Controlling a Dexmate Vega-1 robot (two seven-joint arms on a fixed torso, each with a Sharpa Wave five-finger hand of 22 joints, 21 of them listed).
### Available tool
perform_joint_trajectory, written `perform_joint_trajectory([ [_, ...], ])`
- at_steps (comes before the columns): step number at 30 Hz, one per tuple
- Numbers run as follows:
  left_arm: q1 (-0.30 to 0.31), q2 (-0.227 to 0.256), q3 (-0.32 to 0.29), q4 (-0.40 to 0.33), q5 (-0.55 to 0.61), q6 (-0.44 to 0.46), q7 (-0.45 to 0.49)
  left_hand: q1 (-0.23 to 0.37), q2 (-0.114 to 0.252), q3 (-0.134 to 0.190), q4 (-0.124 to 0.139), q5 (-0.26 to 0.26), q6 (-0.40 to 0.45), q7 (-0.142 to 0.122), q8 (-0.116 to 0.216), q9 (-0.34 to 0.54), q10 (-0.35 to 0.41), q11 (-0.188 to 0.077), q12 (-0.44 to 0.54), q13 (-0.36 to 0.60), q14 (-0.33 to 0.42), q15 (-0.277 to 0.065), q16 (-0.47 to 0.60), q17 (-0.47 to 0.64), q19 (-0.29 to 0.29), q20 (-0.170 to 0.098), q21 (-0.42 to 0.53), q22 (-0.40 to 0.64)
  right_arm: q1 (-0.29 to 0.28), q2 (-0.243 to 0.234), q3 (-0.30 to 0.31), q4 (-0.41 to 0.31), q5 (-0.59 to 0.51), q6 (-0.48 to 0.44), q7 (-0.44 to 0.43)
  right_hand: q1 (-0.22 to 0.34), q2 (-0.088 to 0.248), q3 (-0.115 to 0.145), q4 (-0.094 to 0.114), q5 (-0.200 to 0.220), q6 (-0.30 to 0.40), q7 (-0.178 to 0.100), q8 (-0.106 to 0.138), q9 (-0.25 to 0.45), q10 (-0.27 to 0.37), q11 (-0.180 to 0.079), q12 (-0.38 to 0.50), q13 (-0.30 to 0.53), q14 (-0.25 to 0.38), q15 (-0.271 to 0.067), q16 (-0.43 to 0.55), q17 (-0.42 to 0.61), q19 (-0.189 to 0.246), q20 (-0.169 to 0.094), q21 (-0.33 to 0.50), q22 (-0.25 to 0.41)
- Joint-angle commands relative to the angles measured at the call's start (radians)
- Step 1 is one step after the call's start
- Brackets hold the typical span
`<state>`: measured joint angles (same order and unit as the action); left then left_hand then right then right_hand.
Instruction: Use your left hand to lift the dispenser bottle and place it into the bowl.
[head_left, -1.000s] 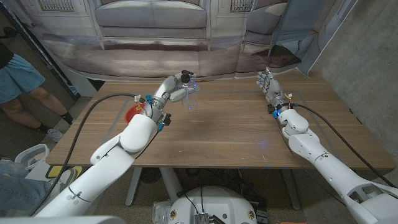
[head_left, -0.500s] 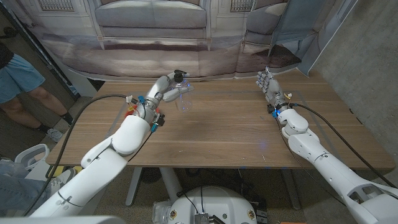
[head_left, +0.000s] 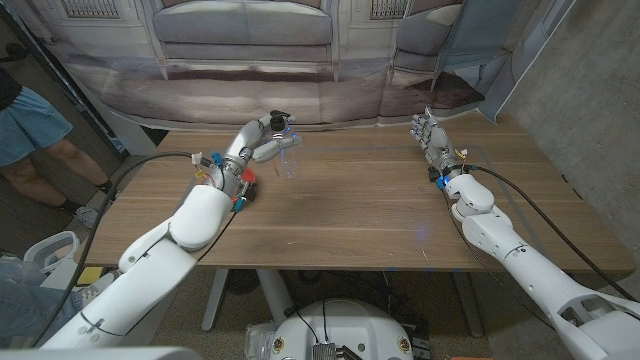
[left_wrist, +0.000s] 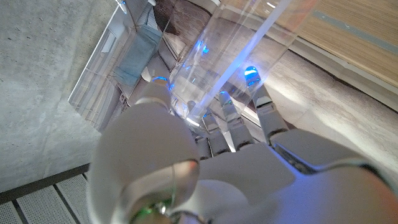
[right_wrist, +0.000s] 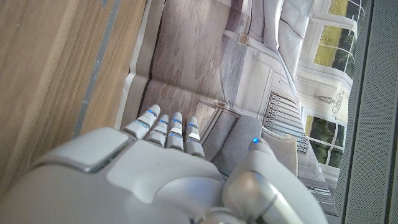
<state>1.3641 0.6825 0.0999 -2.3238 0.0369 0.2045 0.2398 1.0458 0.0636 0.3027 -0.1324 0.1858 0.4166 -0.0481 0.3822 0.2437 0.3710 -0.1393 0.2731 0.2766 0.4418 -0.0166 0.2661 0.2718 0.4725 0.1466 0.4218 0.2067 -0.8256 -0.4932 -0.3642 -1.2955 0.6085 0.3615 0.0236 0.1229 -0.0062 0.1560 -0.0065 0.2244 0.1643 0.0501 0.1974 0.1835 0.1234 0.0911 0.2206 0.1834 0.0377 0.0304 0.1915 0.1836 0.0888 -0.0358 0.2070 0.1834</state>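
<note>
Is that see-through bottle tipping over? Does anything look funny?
Yes, a little. The clear dispenser bottle is tilted, off the table, because the left robot hand grips it in the air. Nothing looks spilled or broken. The right robot hand holds nothing.

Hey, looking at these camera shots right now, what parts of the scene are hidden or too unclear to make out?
- Bowl: in the head view the left arm covers the spot where it would stand.
- Bottle: clear plastic, its outline faint in the head view; in the left wrist view one end runs off the picture's edge.
- Left hand: its grip is small in the head view.
- Right hand: the right wrist view gives its palm, so its back is hidden.
</note>
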Motion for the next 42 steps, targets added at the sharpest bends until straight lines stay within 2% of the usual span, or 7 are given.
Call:
perform_joint_trajectory([
  [1,0.023,-0.001,-0.039,-0.023,-0.001,0.036,0.001,0.027,0.028,0.009,0.004,0.007,0.008,-0.001,0.008,0.004,0.008,0.001,0.000,0.006,0.034,-0.019,0.003,0.005,0.006,0.002,0.008,0.003,0.012,0.005,-0.004,0.014,0.001,-0.003,0.008,0.009,0.002,-0.002,-0.005,-0.001,0.012,0.001,0.001,0.003,0.012,-0.002,0.002,0.003,0.013,0.000,0.006,0.003,0.010,-0.009,0.007,0.003],
  [15,0.055,-0.006,-0.104,-0.039,-0.015,0.059,-0.015,0.027,0.028,0.011,0.004,0.008,0.007,-0.003,0.007,0.004,0.010,0.002,-0.001,0.009,0.033,-0.022,0.000,0.007,0.005,-0.002,0.011,0.003,0.024,0.003,-0.007,0.020,0.002,-0.009,0.017,0.008,0.003,-0.004,-0.006,-0.001,0.021,-0.001,0.003,0.003,0.024,0.000,0.005,0.003,0.026,0.000,0.008,0.003,0.024,-0.009,0.010,0.003],
  [22,0.060,-0.009,-0.128,-0.021,-0.024,0.038,-0.025,0.028,0.030,0.013,0.004,0.008,0.011,-0.005,0.009,0.004,0.014,-0.005,-0.001,0.010,0.035,-0.026,-0.001,0.008,0.006,-0.006,0.013,0.003,0.027,0.004,-0.010,0.020,-0.004,-0.009,0.016,0.008,0.004,-0.004,-0.006,-0.001,0.023,0.000,0.003,0.003,0.030,0.001,0.007,0.003,0.034,0.003,0.010,0.003,0.029,-0.009,0.011,0.003],
  [42,0.131,-0.045,-0.223,-0.010,-0.004,-0.021,0.024,0.029,0.028,0.016,0.003,0.007,0.024,-0.015,0.013,0.001,0.022,-0.012,-0.002,0.015,0.040,-0.046,-0.003,0.011,0.004,-0.015,0.018,0.003,0.033,0.008,-0.018,0.016,-0.015,-0.022,0.000,0.007,0.006,-0.005,-0.007,-0.002,0.026,-0.002,0.003,0.003,0.035,0.002,0.007,0.003,0.038,0.008,0.008,0.003,0.027,-0.005,0.008,0.003],
])
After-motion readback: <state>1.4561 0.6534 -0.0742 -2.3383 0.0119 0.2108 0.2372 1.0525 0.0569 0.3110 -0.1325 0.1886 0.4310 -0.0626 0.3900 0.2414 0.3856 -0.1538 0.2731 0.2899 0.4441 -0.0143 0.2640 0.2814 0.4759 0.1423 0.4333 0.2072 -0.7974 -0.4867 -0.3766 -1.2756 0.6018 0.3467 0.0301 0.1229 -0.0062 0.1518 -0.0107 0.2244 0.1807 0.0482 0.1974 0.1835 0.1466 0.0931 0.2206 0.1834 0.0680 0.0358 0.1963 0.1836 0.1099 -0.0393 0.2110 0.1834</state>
